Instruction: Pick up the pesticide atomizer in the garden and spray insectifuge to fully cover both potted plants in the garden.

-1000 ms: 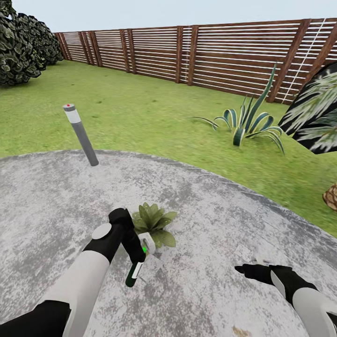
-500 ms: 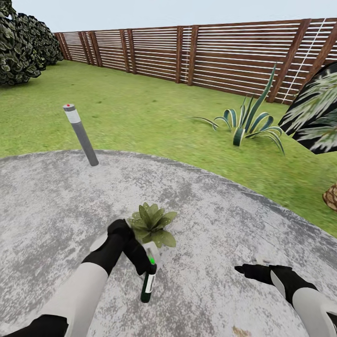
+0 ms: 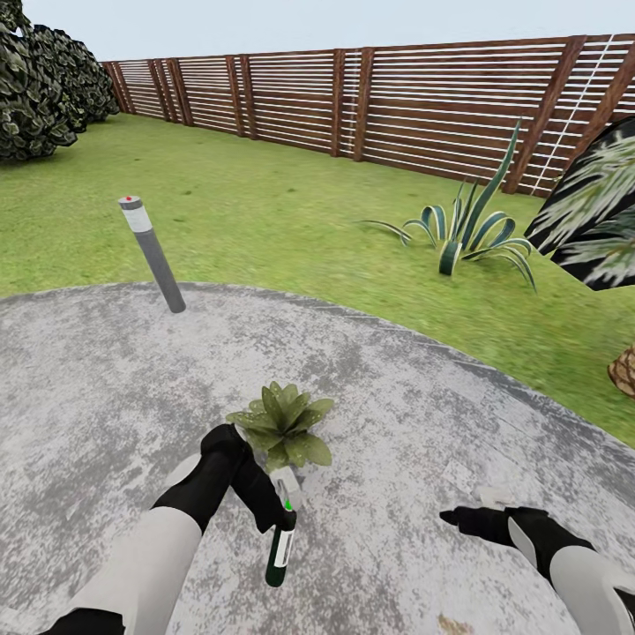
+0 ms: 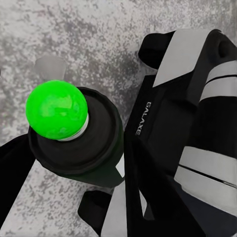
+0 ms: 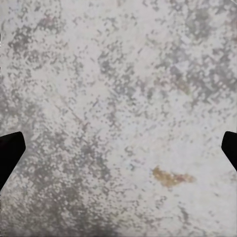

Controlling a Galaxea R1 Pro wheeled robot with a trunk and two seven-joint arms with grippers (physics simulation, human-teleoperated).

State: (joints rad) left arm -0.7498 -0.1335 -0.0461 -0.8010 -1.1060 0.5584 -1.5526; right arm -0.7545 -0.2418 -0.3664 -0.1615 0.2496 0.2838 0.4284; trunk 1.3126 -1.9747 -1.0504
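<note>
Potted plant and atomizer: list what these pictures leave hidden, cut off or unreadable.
- Potted plant: its pot is hidden under the leaves in the head view.
- Pesticide atomizer: label print is too small to read in the head view; in the left wrist view the cap hides the body.
- Left gripper: fingertips hidden behind the atomizer.
- Right gripper: wrist view cuts off its fingers at the edges.

A potted plant [image 3: 284,425] sits on the paved patch [image 3: 106,388]. Just before it, the left tool [image 3: 275,507] holds the pesticide atomizer [image 3: 280,547]. A lamp post [image 3: 153,254] stands behind-left, an agave [image 3: 467,229] behind-right before the fence [image 3: 388,97].
</note>
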